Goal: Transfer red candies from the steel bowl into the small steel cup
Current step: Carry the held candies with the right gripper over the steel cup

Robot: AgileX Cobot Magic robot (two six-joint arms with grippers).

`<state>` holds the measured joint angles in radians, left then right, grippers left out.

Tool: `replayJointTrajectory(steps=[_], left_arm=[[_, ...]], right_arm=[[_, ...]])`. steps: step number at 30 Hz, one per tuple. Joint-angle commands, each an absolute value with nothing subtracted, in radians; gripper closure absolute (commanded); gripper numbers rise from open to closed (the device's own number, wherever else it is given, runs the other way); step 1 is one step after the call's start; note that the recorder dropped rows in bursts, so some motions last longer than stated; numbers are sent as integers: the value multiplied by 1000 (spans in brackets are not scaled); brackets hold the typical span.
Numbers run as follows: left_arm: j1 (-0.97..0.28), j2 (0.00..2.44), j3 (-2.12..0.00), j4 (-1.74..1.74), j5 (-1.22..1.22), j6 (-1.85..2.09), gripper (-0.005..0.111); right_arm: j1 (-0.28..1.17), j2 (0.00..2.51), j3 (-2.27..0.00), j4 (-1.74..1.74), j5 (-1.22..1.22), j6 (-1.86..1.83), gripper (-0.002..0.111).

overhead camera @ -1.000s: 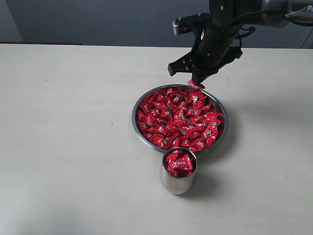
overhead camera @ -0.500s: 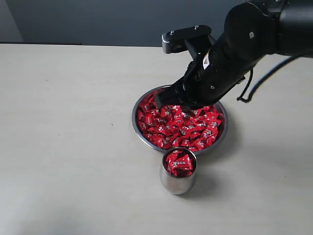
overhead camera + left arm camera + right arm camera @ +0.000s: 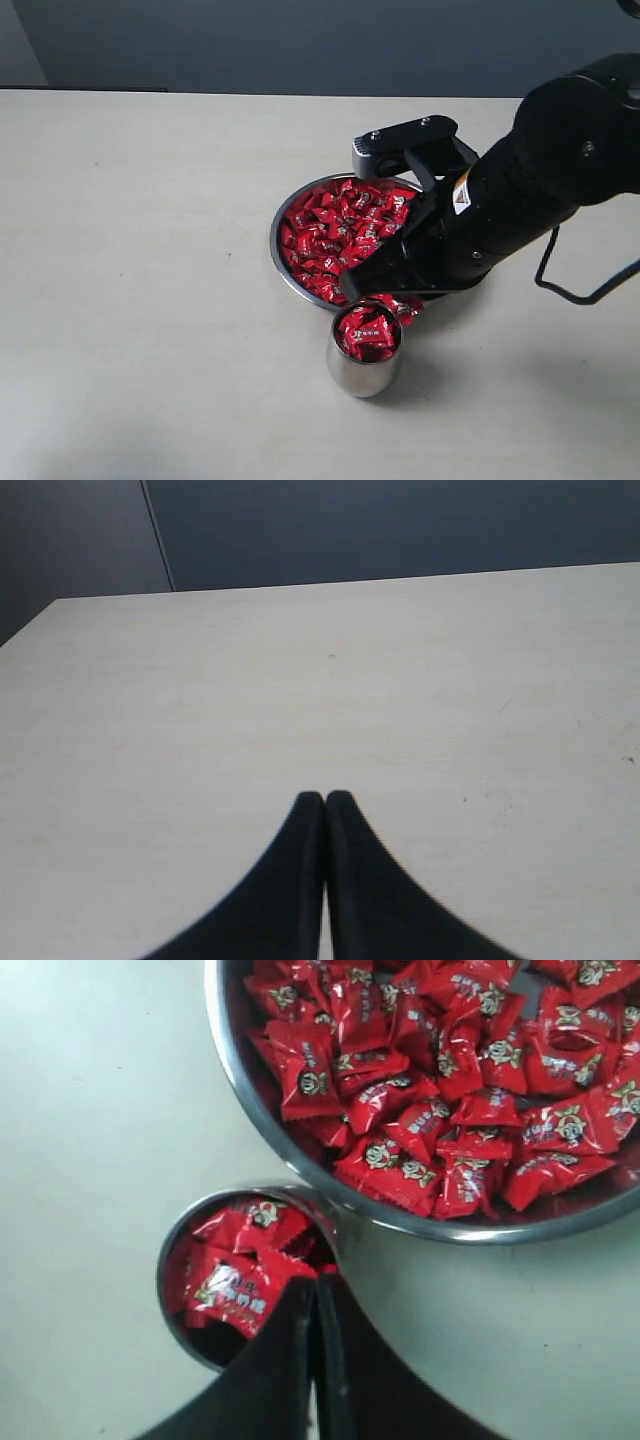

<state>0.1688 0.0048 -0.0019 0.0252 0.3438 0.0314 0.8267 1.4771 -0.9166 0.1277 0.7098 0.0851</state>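
The steel bowl (image 3: 275, 245) (image 3: 232, 1070) holds many red candies (image 3: 335, 235) (image 3: 400, 1090). Just in front of it stands the small steel cup (image 3: 362, 378) (image 3: 166, 1260), with several red candies (image 3: 366, 333) (image 3: 235, 1290) inside. My right gripper (image 3: 396, 302) (image 3: 316, 1282) hangs over the cup's rim on the bowl side, shut, with the edge of a red candy wrapper pinched at its tips. The right arm covers the bowl's right half in the exterior view. My left gripper (image 3: 325, 798) is shut and empty over bare table; the exterior view does not show it.
The pale table (image 3: 140, 300) stretches all round the bowl and cup. A dark wall (image 3: 250, 40) runs behind the table's far edge. A black cable (image 3: 590, 290) loops off the right arm.
My right arm has come from the bowl's far side, across the bowl and down toward the cup, carrying a red candy. Bowl and cup have stayed put.
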Motion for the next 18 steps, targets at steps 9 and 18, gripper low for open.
replayJointTrajectory(steps=[9, 18], left_arm=[[170, 0, 0, 27, 334, 29, 106], [170, 0, 0, 27, 334, 29, 106]], right_arm=[[829, 1463, -912, 255, 696, -52, 109], [829, 1511, -912, 263, 671, -59, 109]])
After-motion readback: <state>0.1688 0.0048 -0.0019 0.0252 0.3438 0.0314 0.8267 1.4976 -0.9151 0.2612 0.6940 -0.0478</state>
